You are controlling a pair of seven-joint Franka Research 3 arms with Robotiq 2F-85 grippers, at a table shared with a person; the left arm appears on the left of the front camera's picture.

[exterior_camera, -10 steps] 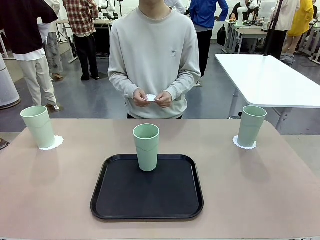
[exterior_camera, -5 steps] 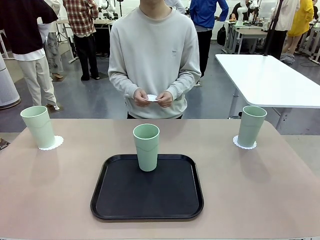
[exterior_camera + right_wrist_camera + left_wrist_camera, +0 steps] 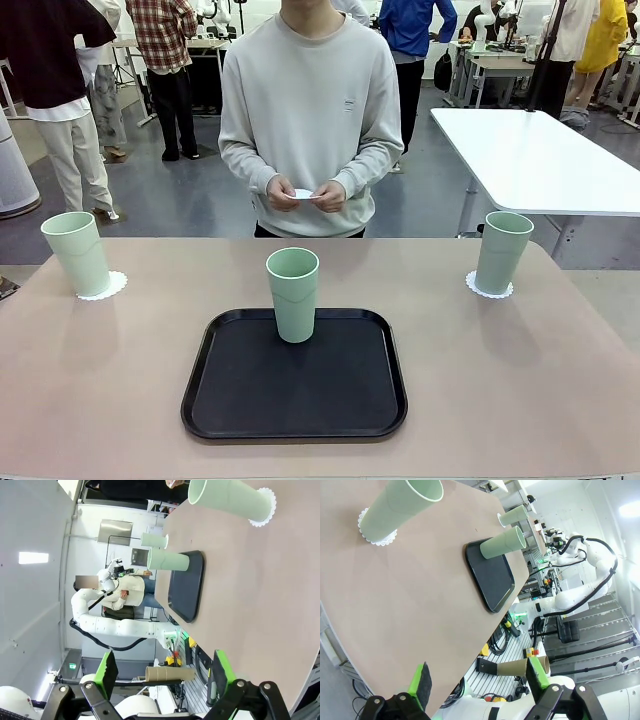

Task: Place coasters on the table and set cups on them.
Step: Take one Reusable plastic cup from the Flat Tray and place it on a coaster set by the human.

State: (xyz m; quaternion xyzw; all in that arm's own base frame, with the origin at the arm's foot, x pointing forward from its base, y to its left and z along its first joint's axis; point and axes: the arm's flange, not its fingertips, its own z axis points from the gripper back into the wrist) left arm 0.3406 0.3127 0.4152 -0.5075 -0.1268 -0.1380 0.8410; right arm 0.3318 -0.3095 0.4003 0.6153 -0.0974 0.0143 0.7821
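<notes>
while tan table bears black tray ctr, white table beyond, r.

My left gripper: jaws wide apart, empty. My right gripper: same, both 2 fingers spread, empty.

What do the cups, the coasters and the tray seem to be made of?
Cups: likely matte plastic, pale mint, smooth thin walls.
Coasters: seemingly thin white paper, lacy scalloped edges.
Tray: probably black plastic, dull surface, raised glossy rim.
</notes>
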